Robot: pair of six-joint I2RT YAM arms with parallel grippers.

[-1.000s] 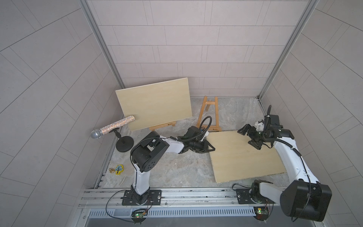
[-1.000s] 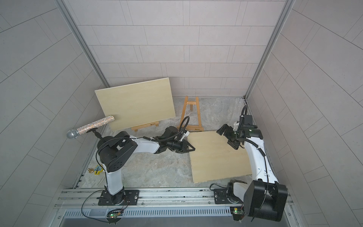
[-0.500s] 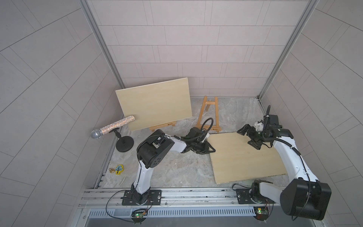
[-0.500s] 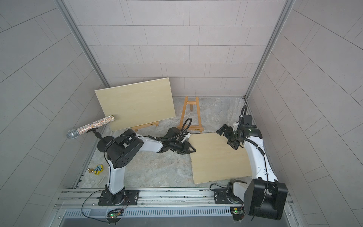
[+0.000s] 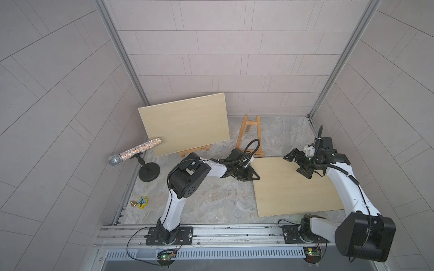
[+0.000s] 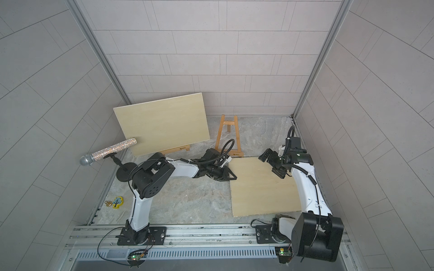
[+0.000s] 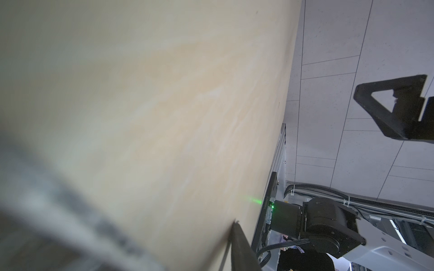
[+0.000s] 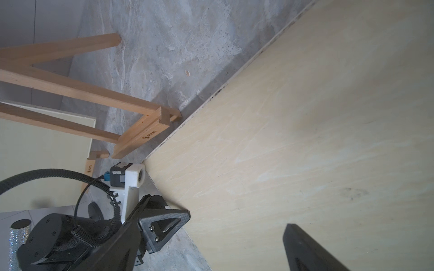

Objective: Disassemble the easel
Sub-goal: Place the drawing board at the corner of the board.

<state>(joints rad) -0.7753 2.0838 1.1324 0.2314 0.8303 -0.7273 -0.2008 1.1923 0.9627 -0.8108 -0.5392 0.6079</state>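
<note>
In both top views an empty wooden A-frame easel (image 5: 250, 136) (image 6: 229, 138) stands at the back of the floor. A plain wooden board (image 5: 296, 185) (image 6: 260, 185) lies in front of it, its far edge by the easel's foot bar (image 8: 141, 131). My left gripper (image 5: 254, 177) (image 6: 232, 177) is shut on this board's left edge. One of its fingers (image 7: 239, 244) presses on the top face. My right gripper (image 5: 297, 165) (image 8: 215, 223) hangs open just above the board's far part and holds nothing.
A second easel (image 5: 195, 150) at the back left carries an upright board (image 5: 185, 123). A glitter microphone (image 5: 135, 152) on a black stand (image 5: 149, 172) is at the left wall. A small yellow tree toy (image 5: 142, 201) lies near the front left. Tiled walls close three sides.
My left arm's elbow has swung a little to the right and back while its gripper stays at the board's edge. The right arm has hardly moved.
</note>
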